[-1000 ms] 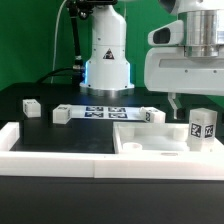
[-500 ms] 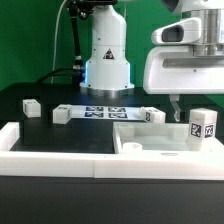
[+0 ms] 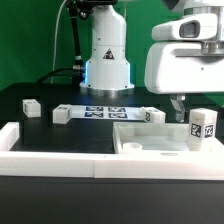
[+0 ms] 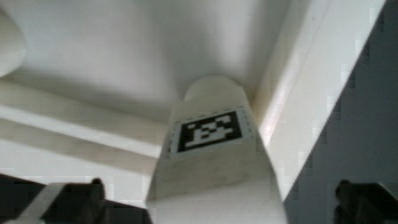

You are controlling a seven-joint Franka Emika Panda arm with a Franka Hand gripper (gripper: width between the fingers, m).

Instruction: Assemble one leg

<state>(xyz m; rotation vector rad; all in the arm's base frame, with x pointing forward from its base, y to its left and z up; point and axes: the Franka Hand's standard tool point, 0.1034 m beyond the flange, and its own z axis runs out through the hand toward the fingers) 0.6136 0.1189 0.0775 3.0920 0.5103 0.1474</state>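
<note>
A leg, a small white block with a black-and-white tag, stands upright on the right part of the large white square panel. My gripper hangs just above the panel, right over this leg. In the wrist view the leg fills the middle. My dark fingertips stand wide apart on either side of its lower end, not touching it. The gripper is open and holds nothing.
Three more small white legs lie on the black table: one far left, one left of the marker board, one right of it. The marker board lies before the robot base. A white raised wall borders the front.
The gripper has turned in place over the upright leg. The parts have not moved.
</note>
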